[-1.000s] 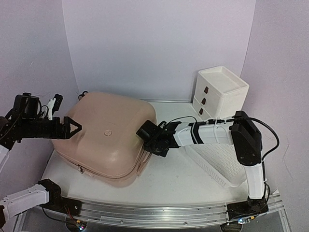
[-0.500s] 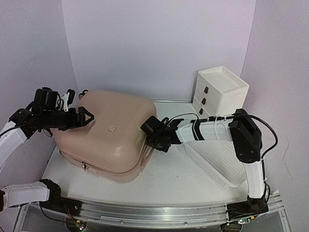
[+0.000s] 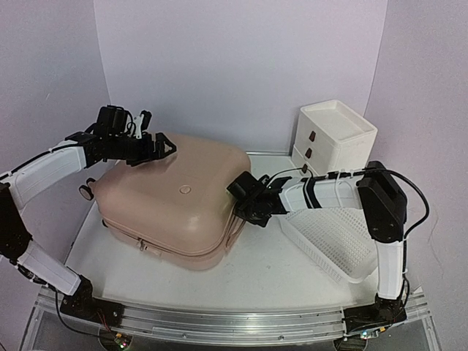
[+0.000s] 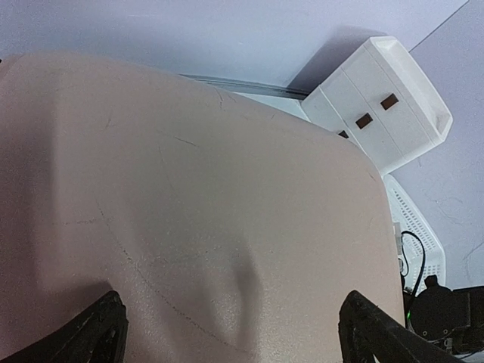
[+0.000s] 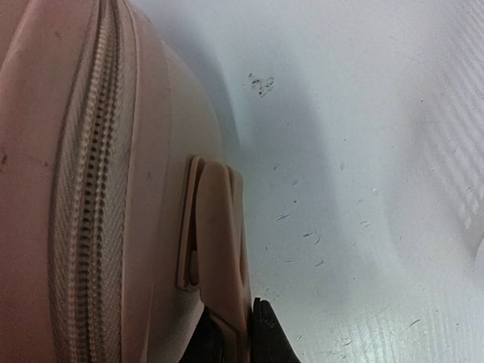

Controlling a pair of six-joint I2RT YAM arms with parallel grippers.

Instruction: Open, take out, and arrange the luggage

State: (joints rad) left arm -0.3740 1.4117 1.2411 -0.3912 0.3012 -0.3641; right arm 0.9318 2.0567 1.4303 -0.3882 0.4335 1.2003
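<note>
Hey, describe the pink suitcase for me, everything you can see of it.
The luggage is a large pale-pink hard shell, plastic-looking, with rounded corners and a small round emblem on top. It lies flat and zipped shut on the white table, turned at an angle. A zipper runs round its side; one wheel shows at the left. The right end effector is closed on its side handle. The open left end effector is over its far corner; contact is unclear.

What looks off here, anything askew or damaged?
The suitcase lies skewed to the table edges, zipped shut, its shell showing fine scratches in the left wrist view. The white basket at the right lies flat but turned at an angle. Small dark scuffs mark the table by the suitcase's handle. Nothing spilled.
</note>
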